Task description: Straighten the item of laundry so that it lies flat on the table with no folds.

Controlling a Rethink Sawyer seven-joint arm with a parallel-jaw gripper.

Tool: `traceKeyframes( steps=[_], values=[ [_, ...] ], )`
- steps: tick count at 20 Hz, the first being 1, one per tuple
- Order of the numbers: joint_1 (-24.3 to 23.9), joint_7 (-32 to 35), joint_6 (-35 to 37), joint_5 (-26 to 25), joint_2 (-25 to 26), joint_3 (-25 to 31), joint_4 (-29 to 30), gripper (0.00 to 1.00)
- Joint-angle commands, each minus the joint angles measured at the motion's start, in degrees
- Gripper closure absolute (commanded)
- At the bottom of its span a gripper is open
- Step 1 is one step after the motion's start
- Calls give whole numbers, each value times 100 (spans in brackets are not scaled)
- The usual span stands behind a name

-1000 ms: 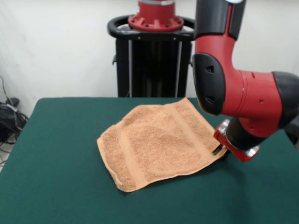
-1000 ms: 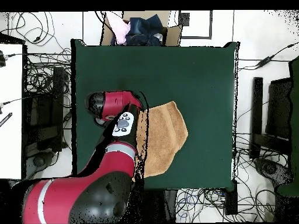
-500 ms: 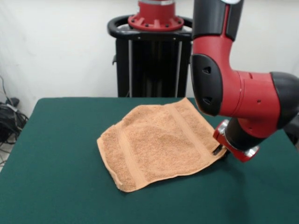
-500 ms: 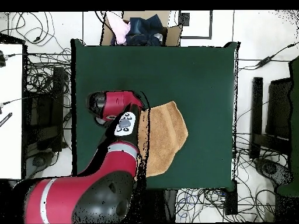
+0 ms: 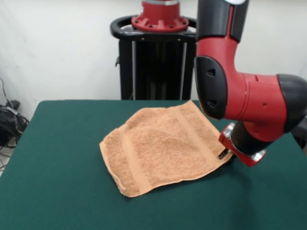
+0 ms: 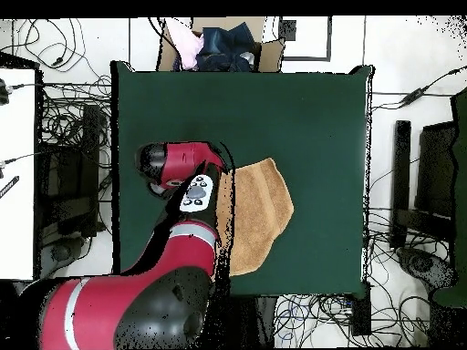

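Mostly flat towel [image 5: 163,146], pincer [image 5: 224,154] at its corner, grip unclear, green table [image 5: 57,191] open around.

seen from above, a dark green table [image 6: 310,118] holds an orange-tan towel [image 6: 260,210] spread near its lower middle. a red and black robot arm [image 6: 173,237] reaches up from the bottom left, covering the towel's left side. cables [image 6: 64,55] litter the floor around.
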Motion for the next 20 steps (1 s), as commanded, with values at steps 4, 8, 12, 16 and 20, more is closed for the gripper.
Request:
traceKeyframes(
  steps=[4,8,12,16,20],
  values=[
    [144,1125,-1686,22,1463,339,-558,100],
    [221,1285,-1369,55,1591,193,-841,100],
    [441,1788,-702,40,1967,-196,-1502,100],
    [660,2313,-358,28,2454,-595,-2125,100],
    [870,2930,250,-28,2973,-1137,-2831,100]
  ],
)
